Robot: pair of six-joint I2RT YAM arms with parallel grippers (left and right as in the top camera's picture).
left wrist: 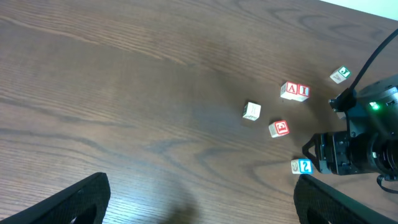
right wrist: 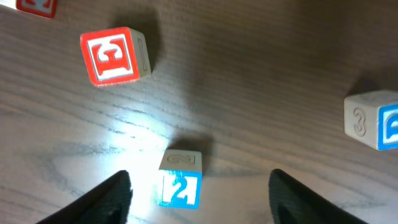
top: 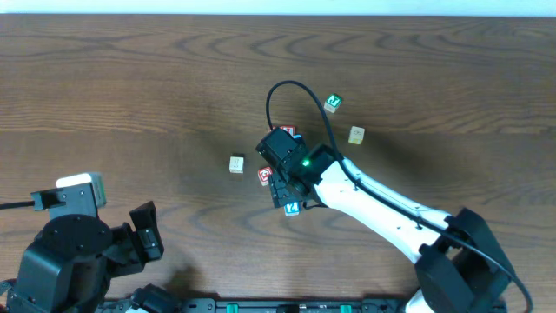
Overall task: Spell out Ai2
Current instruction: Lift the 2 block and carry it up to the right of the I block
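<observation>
Between the spread fingers of the right pincer (right wrist: 200, 179), untouched, the 2 cube (right wrist: 180, 180) sits flat on the desk (right wrist: 249, 74), its blue digit upright toward the wrist camera. The A cube (left wrist: 289, 91) and I cube (left wrist: 303, 91) touch side by side, farther off. The left pincer (left wrist: 200, 186) gapes wide, holding nothing.

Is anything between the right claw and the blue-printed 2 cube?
Nothing visible. The small wooden cube with the blue 2 lies between the right claw's open fingers, touching neither. The red-printed wooden cube sits farther ahead and to one side, clear of it.
</observation>
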